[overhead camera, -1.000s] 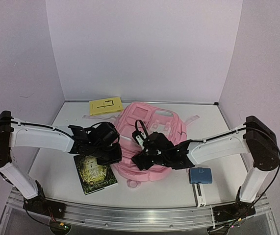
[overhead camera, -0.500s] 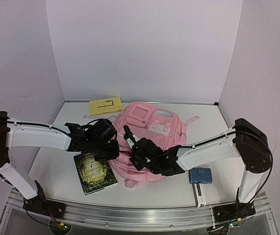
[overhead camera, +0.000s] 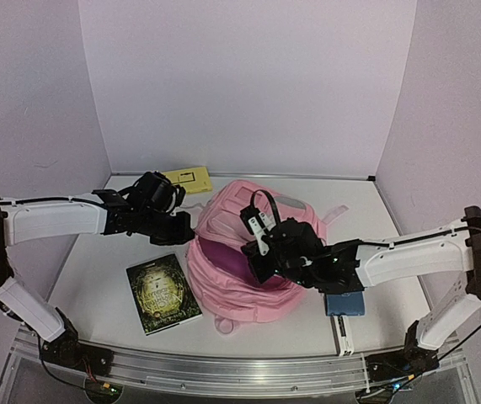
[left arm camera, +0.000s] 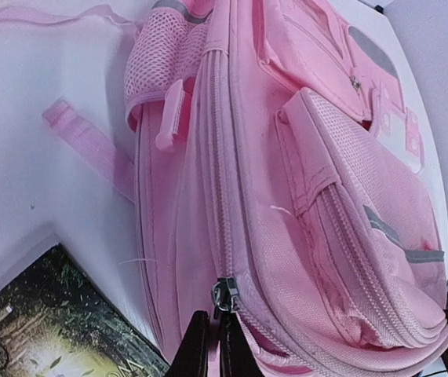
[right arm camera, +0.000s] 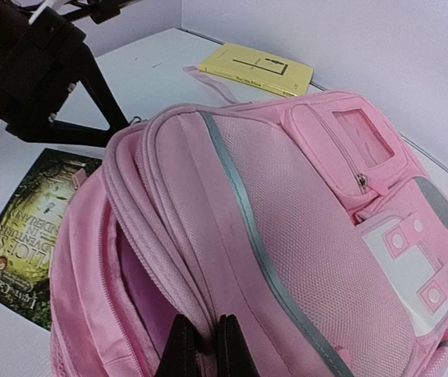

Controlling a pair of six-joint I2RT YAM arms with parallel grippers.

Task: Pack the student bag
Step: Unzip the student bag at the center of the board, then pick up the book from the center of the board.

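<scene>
The left gripper (left arm camera: 214,336) is closed, and it seems to pinch the zip pull (left arm camera: 224,294) at the left edge of the bag (overhead camera: 232,295). This pull is small. If the arm pulls at a wrong angle, the pull may slide out of the jaws and the zip would stay where it is.

The bag lies in the middle of the table (overhead camera: 97,282), between the two arms. Its mouth is partly open, so the magenta lining (overhead camera: 219,257) shows. The dark book (overhead camera: 163,295) lies just beside its left side. If the bag is dragged to the left, it may push this book or cover it.

The right gripper (right arm camera: 202,339) is closed on the soft rim of the bag, beside the opening. The fabric is loose, so it may slip free and the mouth may fall shut. If both arms pull hard in opposite directions, the zip or the seam may suffer.

The count is:
- one bag
- two books: the dark one and a yellow book (overhead camera: 185,180) at the far side, just behind the left gripper
- one blue case (overhead camera: 345,303), near the right arm
- two grippers
</scene>
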